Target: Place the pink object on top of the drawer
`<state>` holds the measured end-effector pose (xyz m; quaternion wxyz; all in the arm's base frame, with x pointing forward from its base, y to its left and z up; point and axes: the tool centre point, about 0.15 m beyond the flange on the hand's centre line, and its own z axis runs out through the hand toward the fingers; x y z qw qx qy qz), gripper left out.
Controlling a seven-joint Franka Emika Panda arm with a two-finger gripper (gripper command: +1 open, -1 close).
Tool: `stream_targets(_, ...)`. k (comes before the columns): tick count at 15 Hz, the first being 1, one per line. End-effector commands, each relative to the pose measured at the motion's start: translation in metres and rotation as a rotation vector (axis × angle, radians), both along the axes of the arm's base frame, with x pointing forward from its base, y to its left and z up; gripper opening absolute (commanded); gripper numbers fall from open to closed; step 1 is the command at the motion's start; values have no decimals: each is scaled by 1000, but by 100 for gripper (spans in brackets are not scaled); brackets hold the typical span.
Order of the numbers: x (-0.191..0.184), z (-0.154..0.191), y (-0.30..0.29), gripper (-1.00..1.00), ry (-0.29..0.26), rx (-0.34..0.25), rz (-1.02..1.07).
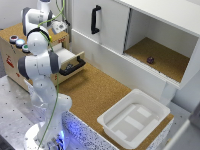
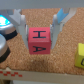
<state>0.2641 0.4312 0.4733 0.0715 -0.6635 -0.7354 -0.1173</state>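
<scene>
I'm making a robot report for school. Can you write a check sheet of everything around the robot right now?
Surface: brown cork counter, and the same cork on the drawer unit's top.
Job's things: pink cube with letters on it, between the gripper's fingers over the drawer unit; its drawer is pulled open.
Clutter: white tray on the counter; small dark object in the open white cabinet; round buttons; a yellow block.
Grippers: gripper shut on the pink cube.
Cables: green cable running along the arm.
Surroundings: grey metal table under the robot's base.
</scene>
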Motion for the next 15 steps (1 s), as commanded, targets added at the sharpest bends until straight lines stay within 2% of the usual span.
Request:
stream_targets(1,17,-31,52,-100,-70,-154,-20)
stream_targets(2,23,-42,53,-100,-53,-168,-39)
stream_targets(4,29,-50,51,-100,-65,-195,-62)
stream_targets(5,33,-45,47,-100,-70,-188,-83)
stream_targets(6,34,-39,45,100,-70,-179,-96)
stream_targets(10,21,-3,34,100,-24,-92,-119)
stream_targets(12,19,14,25,100,-32,-60,-148)
stream_targets(15,20,29,10,100,-57,-46,-166)
